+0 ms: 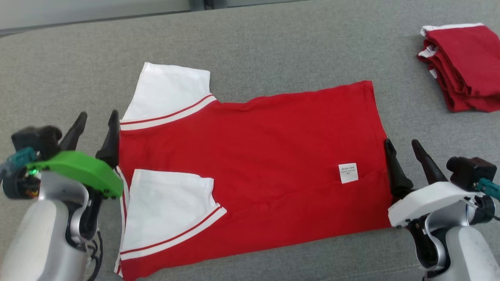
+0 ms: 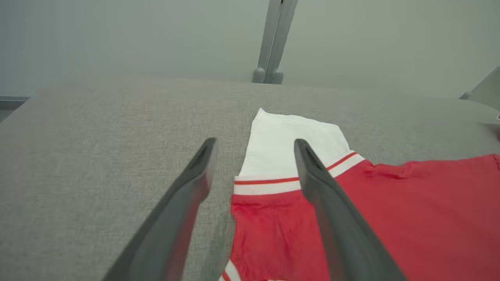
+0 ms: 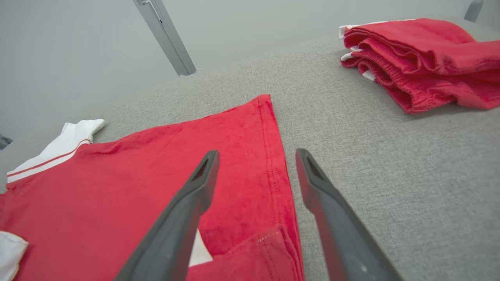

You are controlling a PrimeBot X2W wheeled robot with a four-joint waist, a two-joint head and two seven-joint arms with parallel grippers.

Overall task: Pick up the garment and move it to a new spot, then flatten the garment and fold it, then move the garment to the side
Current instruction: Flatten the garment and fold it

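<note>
The left tool (image 1: 97, 115) and right tool (image 1: 400, 142) stand spread wide, gripping nothing. Between them the red garment (image 1: 265, 156) lies flat on the grey tabletop (image 1: 273, 47), folded over, its white sleeves (image 1: 168, 91) with red stripes by the left tool. Its small white label (image 1: 348, 173) sits just beside the right tool, print too tiny to read.

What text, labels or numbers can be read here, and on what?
Too small and blurred to read: printed lines on the small white rectangular tag on the flat red shirt with white sleeves.
No text on the stack of folded red garments or the grey fabric surface.
</note>
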